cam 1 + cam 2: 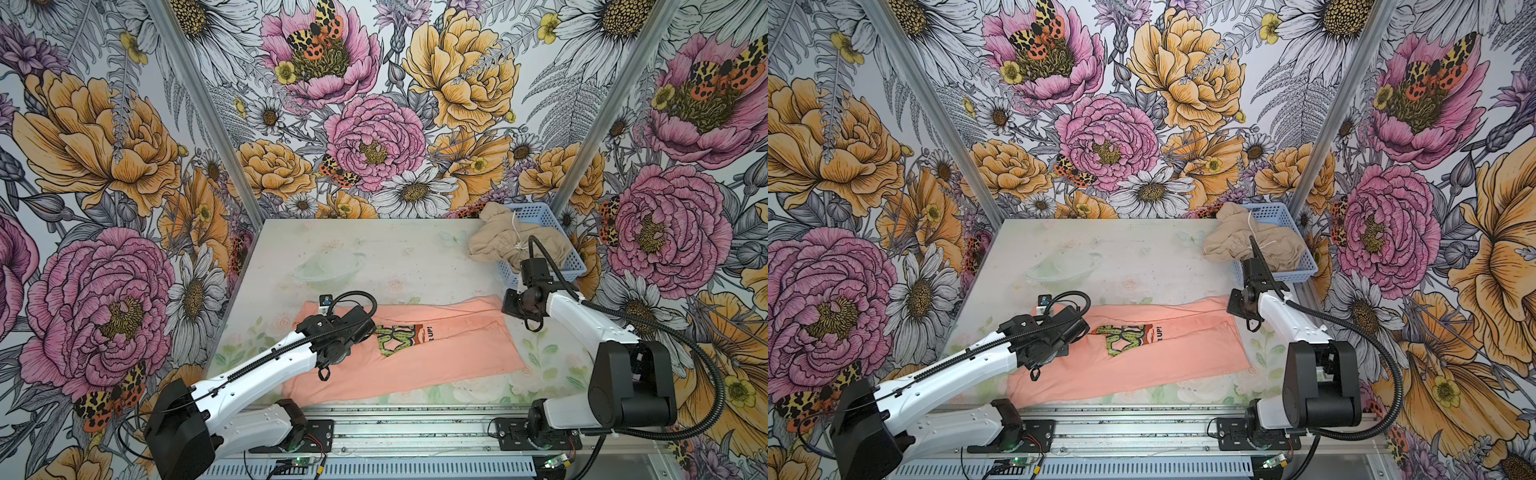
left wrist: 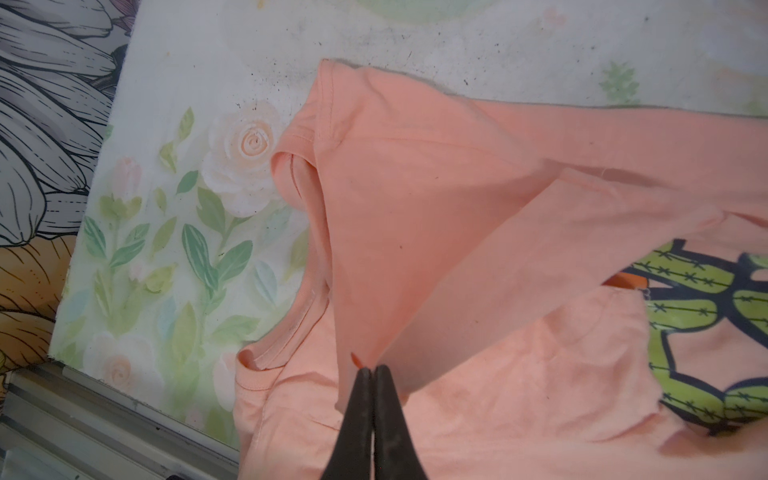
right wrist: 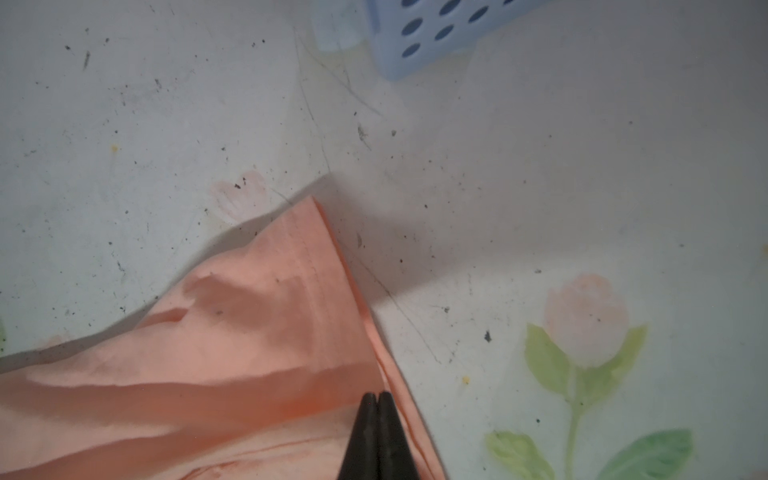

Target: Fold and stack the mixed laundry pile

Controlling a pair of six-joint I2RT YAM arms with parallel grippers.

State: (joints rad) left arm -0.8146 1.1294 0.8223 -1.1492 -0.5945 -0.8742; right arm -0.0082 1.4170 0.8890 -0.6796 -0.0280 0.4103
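Peach-pink T-shirt [image 1: 436, 357] lies stretched across the near half of the table [image 1: 374, 249], collar end toward the left arm, hem end toward the right. Its cactus graphic [image 1: 397, 338] is partly covered by cloth turned in along the length. Beige-tan garment [image 1: 503, 241] sits crumpled at the far right corner, half in the blue basket [image 1: 575, 268] and half spilling over its rim, well apart from the shirt. We judge it not yet dealt with, so the task looks early.

Risks as we read them:
- Each pincer has only a thin pinch of cloth. A lengthwise pull could slip one end free and drop the flap crooked.
- If the two arms travel unevenly, the fold line would skew across the graphic.
- A drag rather than a lift would bunch the lower layer.

Left gripper [image 2: 374, 370]: jaws pressed fully together, with a tented peak of shirt cloth caught at the tips, beside the neckline [image 2: 291, 328].

Right gripper [image 3: 377, 395]: jaws likewise together, nipping the shirt's edge by the stitched hem [image 3: 316, 266]. That corner stands off the table with shadow beneath it.
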